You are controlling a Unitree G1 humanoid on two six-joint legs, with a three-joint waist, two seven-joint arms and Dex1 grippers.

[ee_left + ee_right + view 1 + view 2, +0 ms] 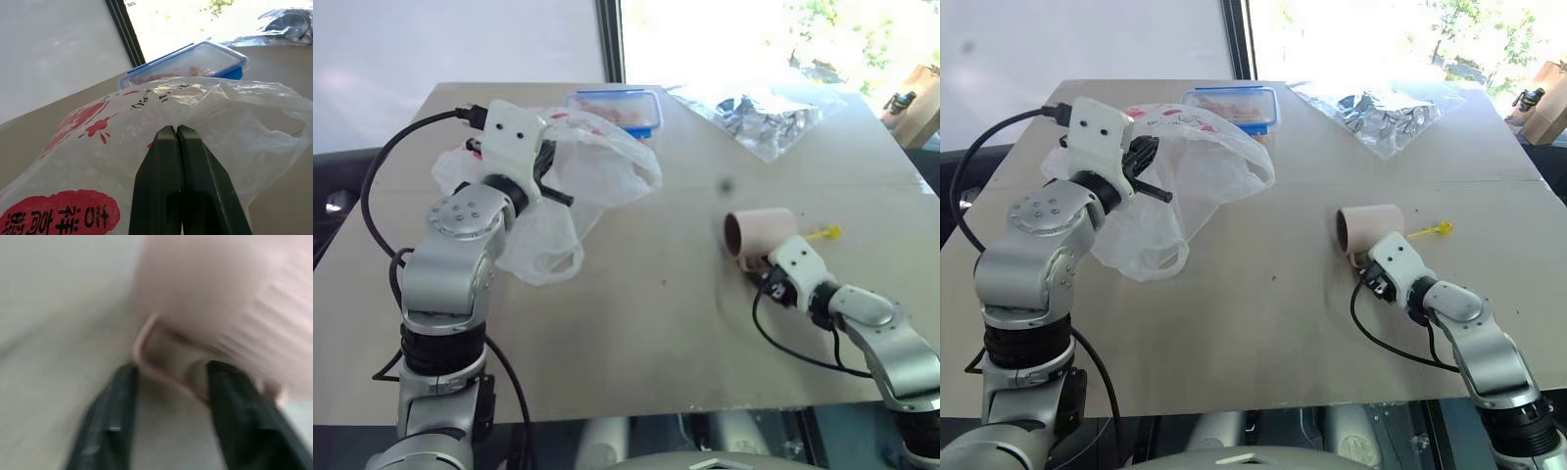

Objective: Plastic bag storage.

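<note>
1. Since the left gripper sits right in front of it, part of the plastic bag is covered; its fingers are shut with no plastic between them, and the bag rests on the table in the upper left of the head views.
2. The right gripper is pretty blurry up close. One finger sits on each side of the handle of the cup, so the fingers straddle the handle, but I can't tell if it's actually gripping. The cup lies on its side, right of centre.
3. Count: one bag, one cup, one clear box with a blue lid at top centre, one crumpled wrapper at upper right, one small yellow thing beside the cup.
4. The bag has red patches with dark writing, not readable.
</note>
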